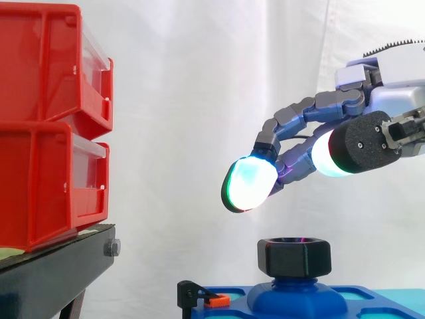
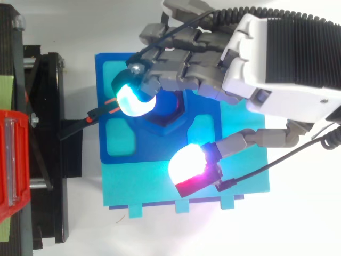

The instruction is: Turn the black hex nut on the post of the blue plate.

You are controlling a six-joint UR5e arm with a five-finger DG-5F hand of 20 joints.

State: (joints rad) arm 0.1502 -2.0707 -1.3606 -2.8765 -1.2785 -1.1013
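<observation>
Bright, even light fills both views; the white curtain [image 1: 199, 100] shows only faint shadows in its folds. From above, one glowing pad [image 2: 186, 162] of the hand [image 2: 256, 64] burns out to white glare. The black hex nut [image 1: 294, 258] reads dark, with a faint magenta glint on top.

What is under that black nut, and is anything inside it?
The black nut sits on a rounded blue post rising from the blue plate. From above, the post shows blue inside its hole. The hand hovers above, not touching.
</observation>
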